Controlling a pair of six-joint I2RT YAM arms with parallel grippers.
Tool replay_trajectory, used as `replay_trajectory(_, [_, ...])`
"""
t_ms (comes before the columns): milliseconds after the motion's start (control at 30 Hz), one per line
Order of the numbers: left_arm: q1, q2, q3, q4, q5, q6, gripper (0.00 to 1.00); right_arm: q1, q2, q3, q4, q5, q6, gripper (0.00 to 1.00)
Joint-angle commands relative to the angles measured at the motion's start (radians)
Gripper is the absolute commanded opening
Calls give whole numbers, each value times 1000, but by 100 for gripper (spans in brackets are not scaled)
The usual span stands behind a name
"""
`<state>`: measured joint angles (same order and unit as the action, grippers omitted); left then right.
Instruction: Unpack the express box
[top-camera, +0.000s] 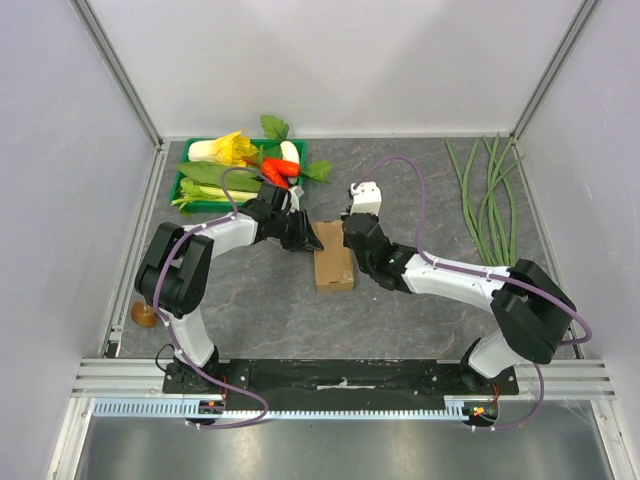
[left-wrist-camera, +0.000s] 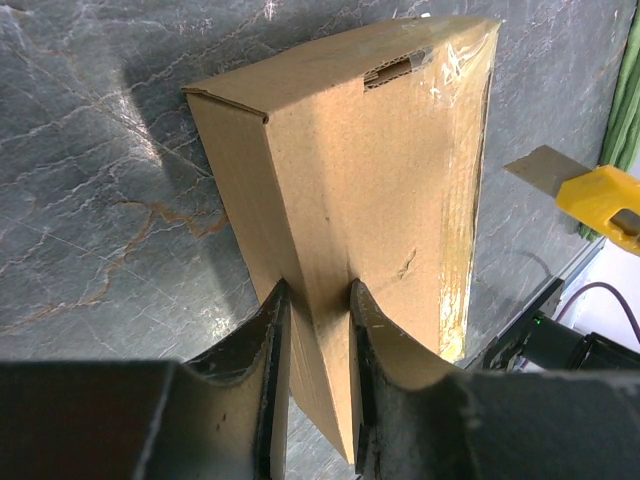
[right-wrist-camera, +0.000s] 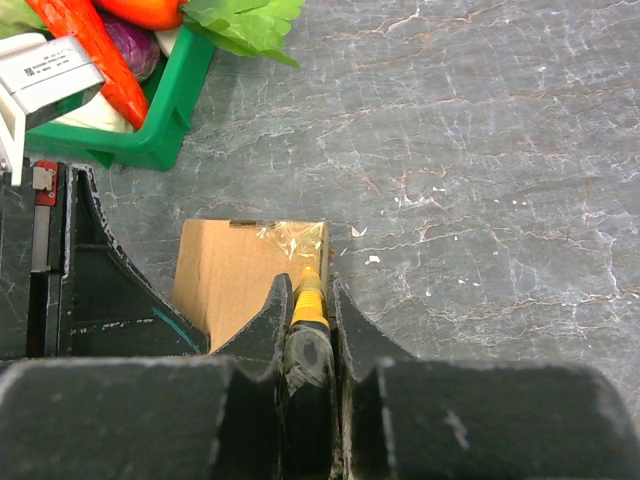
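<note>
The express box (top-camera: 333, 268) is a small plain brown cardboard box lying on the grey table between my arms, with clear tape along its seam. In the left wrist view the box (left-wrist-camera: 380, 170) fills the middle, and my left gripper (left-wrist-camera: 318, 295) is shut on its left edge. My left gripper (top-camera: 305, 238) is at the middle of the box's left edge. My right gripper (right-wrist-camera: 308, 290) is shut on a yellow and black utility knife (right-wrist-camera: 308, 305), whose tip is at the taped right edge of the box (right-wrist-camera: 230, 270). My right gripper (top-camera: 350, 238) is at the box's far right corner. The knife's blade (left-wrist-camera: 545, 165) shows beside the box.
A green vegetable tray (top-camera: 185, 188) with leafy greens, a carrot and other vegetables stands at the back left, just behind my left arm; its corner shows in the right wrist view (right-wrist-camera: 170, 125). Long green beans (top-camera: 490, 205) lie at the back right. A small brown round thing (top-camera: 143, 313) lies at the near left.
</note>
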<state>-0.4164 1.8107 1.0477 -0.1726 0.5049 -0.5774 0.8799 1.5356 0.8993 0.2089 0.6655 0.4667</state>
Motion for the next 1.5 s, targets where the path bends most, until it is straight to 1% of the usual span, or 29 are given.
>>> replay_trajectory(0, [-1,21,-31,-93,-117,17,23,4,3,53,21,68,-11,0])
replay_trajectory(533, [-1,29,-35,-91,-112,8,22,5,37,75,-26,65,-4,0])
replay_trajectory(1067, [-1,30,-38,-90,-105,7,22,4,49,70,-28,51,10,0])
replay_trajectory(1467, [-1,32,-38,-91,-105,-12,23,4,67,67,-52,43,30,0])
